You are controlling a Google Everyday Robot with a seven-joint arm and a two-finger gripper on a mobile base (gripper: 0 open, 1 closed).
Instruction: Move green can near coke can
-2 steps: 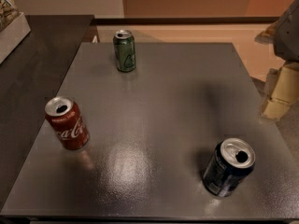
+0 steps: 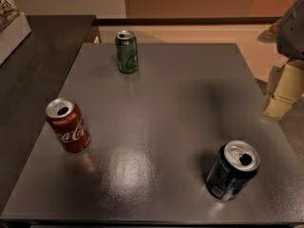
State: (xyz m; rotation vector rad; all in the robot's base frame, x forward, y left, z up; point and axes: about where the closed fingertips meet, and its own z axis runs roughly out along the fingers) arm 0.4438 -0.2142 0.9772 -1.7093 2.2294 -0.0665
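**Green can at the far side, not yet grasped**

The green can (image 2: pixel 127 52) stands upright at the far side of the surface (image 2: pixel 180 108), well apart from the coke can (image 2: pixel 68 125) at the near left. To do the reach well, I think the gripper (image 2: pixel 284 90) should meet the green can at middle height and keep it upright. The gripper hangs at the right edge, beyond the surface, touching no can. How wide its jaws are, I cannot tell.

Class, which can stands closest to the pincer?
The dark blue-black can, front right. The pincer hangs beyond the table's right edge; the green can and the coke can stand further left.
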